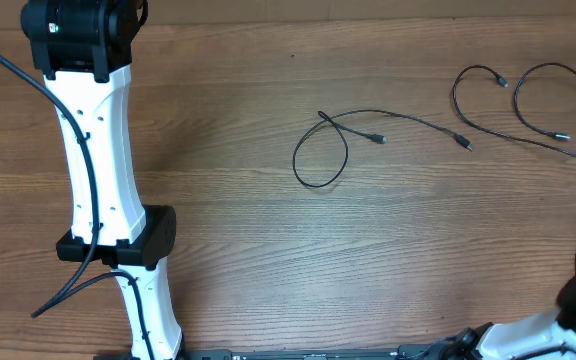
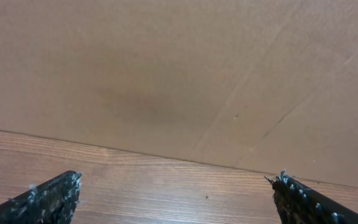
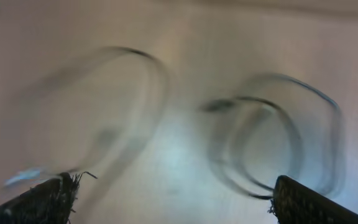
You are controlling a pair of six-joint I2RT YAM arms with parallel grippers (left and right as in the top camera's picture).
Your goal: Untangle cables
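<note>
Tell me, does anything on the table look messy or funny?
Only a little. The middle cable crosses over itself in a loop on the table. Two more cables curl near the right edge, and both run out of view. Nothing looks broken.

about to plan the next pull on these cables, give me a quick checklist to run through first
1. Left claw open with nothing between its fingers: ok.
2. Right claw open: ok.
3. Right claw empty: ok.
4. Centre cable lies apart from the right-hand cables: ok.
5. Centre cable free of loops: not ok, it crosses itself once at the top of its loop.
6. Right-hand cables fully in view: not ok, they run off the right edge of the overhead view.
</note>
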